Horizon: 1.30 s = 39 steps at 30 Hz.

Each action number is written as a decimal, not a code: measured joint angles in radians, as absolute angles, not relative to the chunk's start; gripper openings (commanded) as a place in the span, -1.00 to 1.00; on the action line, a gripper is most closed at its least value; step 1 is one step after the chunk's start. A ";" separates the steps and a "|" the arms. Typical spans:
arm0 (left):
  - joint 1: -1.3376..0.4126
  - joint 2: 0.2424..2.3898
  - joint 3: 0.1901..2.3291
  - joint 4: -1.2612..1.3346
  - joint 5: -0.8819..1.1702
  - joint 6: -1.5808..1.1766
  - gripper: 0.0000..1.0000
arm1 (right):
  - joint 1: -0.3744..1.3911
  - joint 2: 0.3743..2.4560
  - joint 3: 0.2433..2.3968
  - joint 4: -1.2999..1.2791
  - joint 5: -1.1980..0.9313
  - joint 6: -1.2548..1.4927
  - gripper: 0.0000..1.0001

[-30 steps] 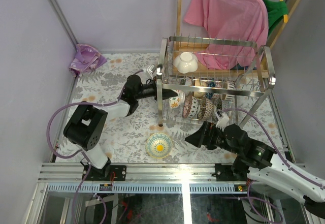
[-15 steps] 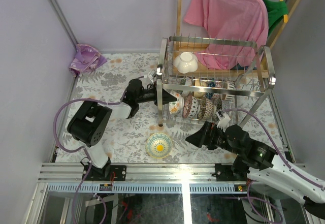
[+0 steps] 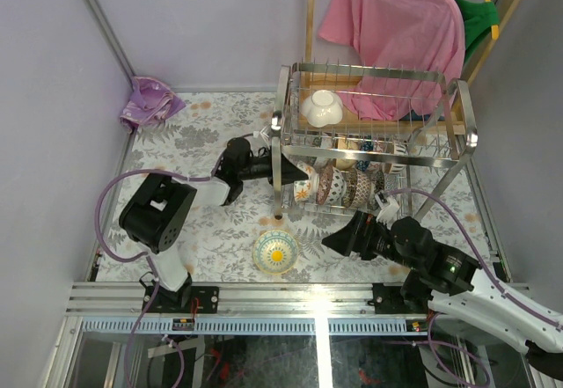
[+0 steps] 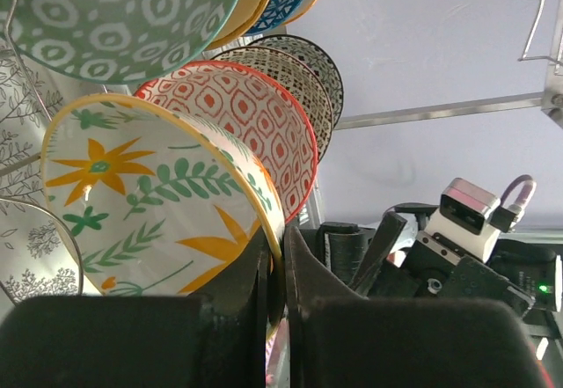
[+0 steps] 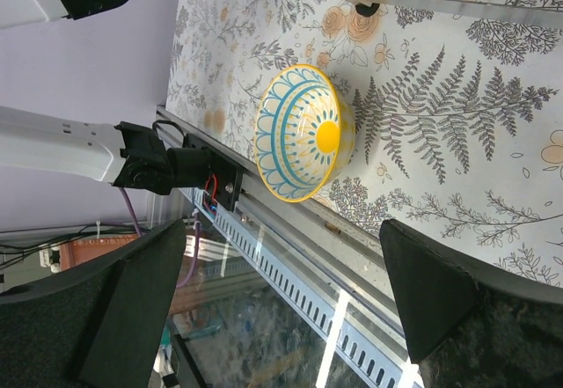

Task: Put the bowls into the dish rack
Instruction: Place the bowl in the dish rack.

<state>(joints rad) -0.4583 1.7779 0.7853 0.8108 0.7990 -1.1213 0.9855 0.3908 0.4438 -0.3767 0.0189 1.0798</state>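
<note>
The steel dish rack [image 3: 281, 142] stands at the table's back right. My left gripper [image 4: 274, 265] is shut on the rim of a white bowl with yellow flowers and green leaves [image 4: 149, 203]. It holds the bowl tilted on edge inside the lower tier, beside a red-patterned bowl [image 4: 255, 115] in a row of standing bowls [image 3: 347, 186]. From above, the left gripper [image 3: 288, 173] reaches in past the front left post. A white bowl [image 3: 321, 106] lies on the upper tier. A yellow and blue bowl [image 3: 275, 251] [image 5: 303, 133] sits upright on the table. My right gripper [image 5: 290, 318] [image 3: 339, 238] hovers open to its right.
A pink shirt [image 3: 396, 27] and a green garment [image 3: 475, 10] hang on a wooden stand behind the rack. A purple cloth [image 3: 151, 99] lies in the far left corner. The metal front rail [image 3: 290, 296] runs close to the loose bowl. A green-patterned bowl [image 4: 114, 10] stands in the lower tier's back row.
My left gripper has moved a little further down into the lower tier with the flowered bowl. The right arm has barely shifted.
</note>
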 measured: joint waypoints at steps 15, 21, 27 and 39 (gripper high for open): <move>-0.498 1.716 0.906 0.432 0.751 -0.851 -0.97 | 0.986 0.385 0.434 -0.377 0.019 1.081 0.99; -0.506 1.712 0.926 0.390 0.726 -0.792 -0.39 | 0.986 0.387 0.434 -0.377 0.019 1.080 0.99; -0.496 1.708 0.926 0.360 0.676 -0.775 -0.29 | 0.986 0.381 0.434 -0.377 0.019 1.081 0.99; -0.491 1.693 0.926 0.308 0.647 -0.740 0.16 | 0.986 0.359 0.427 -0.385 0.019 1.081 0.98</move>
<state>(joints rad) -0.4911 1.6928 0.9257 0.3077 0.6468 -0.7403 0.9855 0.3588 0.4267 -0.3847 0.0189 1.0813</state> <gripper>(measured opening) 0.545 0.993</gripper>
